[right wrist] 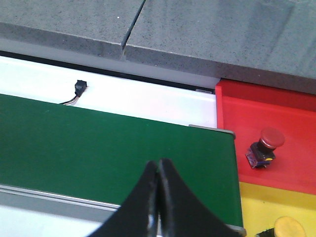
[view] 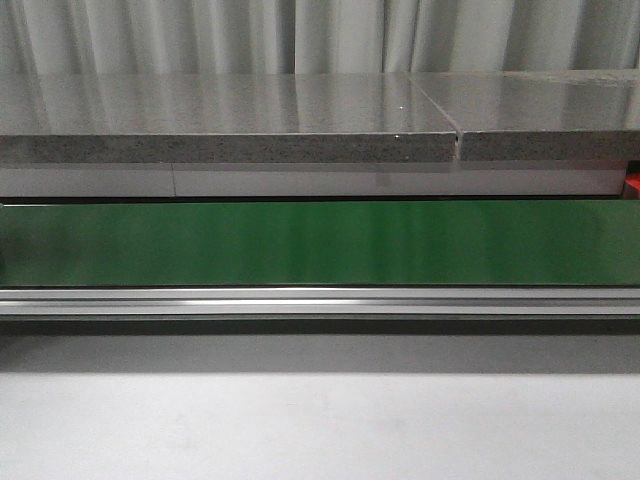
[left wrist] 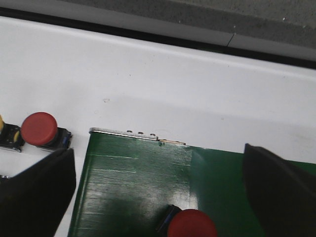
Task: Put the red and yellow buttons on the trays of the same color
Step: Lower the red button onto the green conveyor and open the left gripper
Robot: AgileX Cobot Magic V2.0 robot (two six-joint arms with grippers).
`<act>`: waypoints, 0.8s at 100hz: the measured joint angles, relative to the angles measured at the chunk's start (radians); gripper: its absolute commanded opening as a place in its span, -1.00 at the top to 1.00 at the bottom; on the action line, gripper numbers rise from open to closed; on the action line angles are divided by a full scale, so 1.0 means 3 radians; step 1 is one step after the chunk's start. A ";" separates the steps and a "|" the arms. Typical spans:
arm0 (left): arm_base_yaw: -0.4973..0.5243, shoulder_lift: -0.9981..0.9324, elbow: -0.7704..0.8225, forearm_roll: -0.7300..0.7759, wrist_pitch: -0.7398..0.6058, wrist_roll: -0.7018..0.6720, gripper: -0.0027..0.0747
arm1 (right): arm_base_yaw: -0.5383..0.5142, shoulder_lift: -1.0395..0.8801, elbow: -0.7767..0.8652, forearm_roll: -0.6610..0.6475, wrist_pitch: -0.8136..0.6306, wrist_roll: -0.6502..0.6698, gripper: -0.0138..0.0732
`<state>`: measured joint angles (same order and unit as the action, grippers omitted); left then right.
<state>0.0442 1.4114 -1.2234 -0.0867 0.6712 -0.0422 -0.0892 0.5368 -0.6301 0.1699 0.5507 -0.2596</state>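
In the left wrist view my left gripper (left wrist: 160, 170) is open wide over the end of the green belt (left wrist: 133, 182). A red button (left wrist: 191, 223) lies on the belt between the fingers. Another red button (left wrist: 39, 128) sits on the white table beside the belt, with a yellow button (left wrist: 1, 126) just past it at the frame edge. In the right wrist view my right gripper (right wrist: 158, 163) is shut and empty over the green belt (right wrist: 98, 143). A red button (right wrist: 265, 146) rests on the red tray (right wrist: 276, 113). A yellow button (right wrist: 290, 228) lies on the yellow tray (right wrist: 256, 207).
The front view shows only the green belt (view: 320, 243), its aluminium rail (view: 320, 300), a grey stone slab (view: 230, 120) behind and a sliver of the red tray (view: 632, 184). A small black connector with wires (right wrist: 79, 87) lies on the white surface behind the belt.
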 measured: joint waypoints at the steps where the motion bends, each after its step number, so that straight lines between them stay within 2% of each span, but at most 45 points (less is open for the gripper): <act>1: 0.0007 -0.0010 0.0007 0.0000 0.0000 0.0000 -0.78 | 0.0000 0.0000 0.0000 0.0000 0.0000 0.0000 0.84; 20: 0.0331 -0.0172 0.0121 -0.0002 0.0076 -0.0050 -0.78 | 0.0000 0.0000 0.0000 0.0000 0.0000 0.0000 0.84; 41: 0.0881 -0.0173 0.0381 -0.0002 0.0116 -0.0123 -0.78 | 0.0000 0.0000 0.0000 0.0000 0.0000 0.0000 0.84; 60: 0.1362 -0.0173 0.0638 0.0004 -0.0069 -0.0154 -0.78 | 0.0000 0.0000 0.0000 0.0000 0.0000 0.0000 0.84; 80: 0.1669 -0.0010 0.0711 0.0039 -0.0171 -0.0154 -0.78 | 0.0000 0.0000 0.0000 0.0000 0.0000 0.0000 0.84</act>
<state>0.5447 1.4084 -1.0103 -0.0749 0.6200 -0.0883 -0.0892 0.5368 -0.6301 0.1699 0.5507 -0.2596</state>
